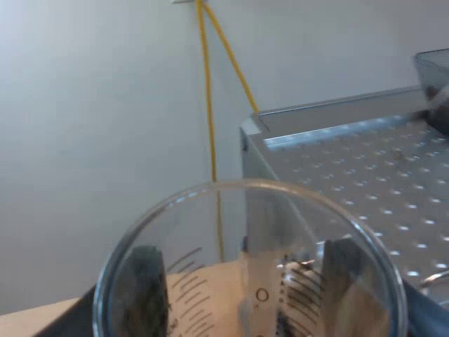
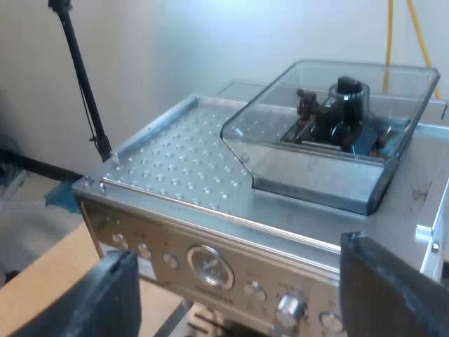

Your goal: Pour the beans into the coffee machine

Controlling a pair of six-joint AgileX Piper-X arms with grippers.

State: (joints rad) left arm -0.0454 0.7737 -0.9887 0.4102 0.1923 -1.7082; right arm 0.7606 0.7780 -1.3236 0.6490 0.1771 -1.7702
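Firmly, measuring glass [image 1: 250,235] clamped in left pincer [image 1: 245,289]

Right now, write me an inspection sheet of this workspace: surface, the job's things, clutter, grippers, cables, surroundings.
Surface: wooden table under the espresso machine, whose top is dimpled metal.
Job's things: measuring glass held near a corner of the machine's top, contents unclear; bean hopper on the machine's top, dark grinder parts visible through its clear walls.
Clutter: nothing seen.
Grippers: left gripper shut on the measuring glass; right gripper open and empty, before the machine's front.
Cables: two yellow cables running down the wall behind the machine.
Surroundings: white wall; black pole beside the machine.
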